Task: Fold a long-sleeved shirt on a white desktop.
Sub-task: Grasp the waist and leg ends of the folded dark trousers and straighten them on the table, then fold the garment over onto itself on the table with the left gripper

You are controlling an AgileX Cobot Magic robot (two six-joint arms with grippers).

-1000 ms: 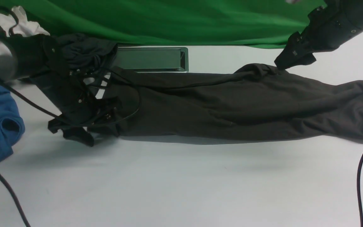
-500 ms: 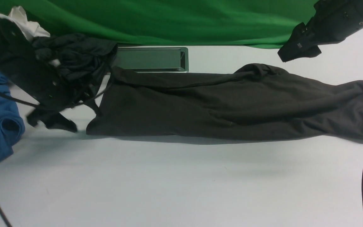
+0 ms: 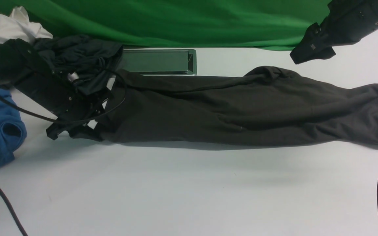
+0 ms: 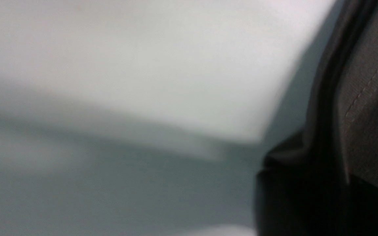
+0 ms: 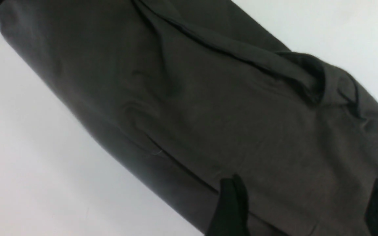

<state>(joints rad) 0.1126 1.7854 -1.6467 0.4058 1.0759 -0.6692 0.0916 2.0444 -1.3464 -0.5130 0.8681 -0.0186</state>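
While the left tool [image 3: 74,129] sits low at the shirt's left end, its jaws lost against dark cloth so that their gap and any grip cannot be told, the right tool [image 3: 310,54] hangs clear above the garment's far right shoulder, jaws spread wide and holding nothing. Between them the long-sleeved shirt [image 3: 241,108], charcoal-brown and softly creased, lies folded into a long narrow band on the white desk [image 3: 189,190]. Its long axis runs left to right across the desk, just in front of the grey cable tray [image 3: 157,61]. The shirt's right end is cut off by the frame edge, and no logo shows. The left wrist view is blurred, giving only a stitched hem [image 4: 369,88] beside bare desk. Two dark fingertips [image 5: 231,206] frame the right wrist view over the cloth.
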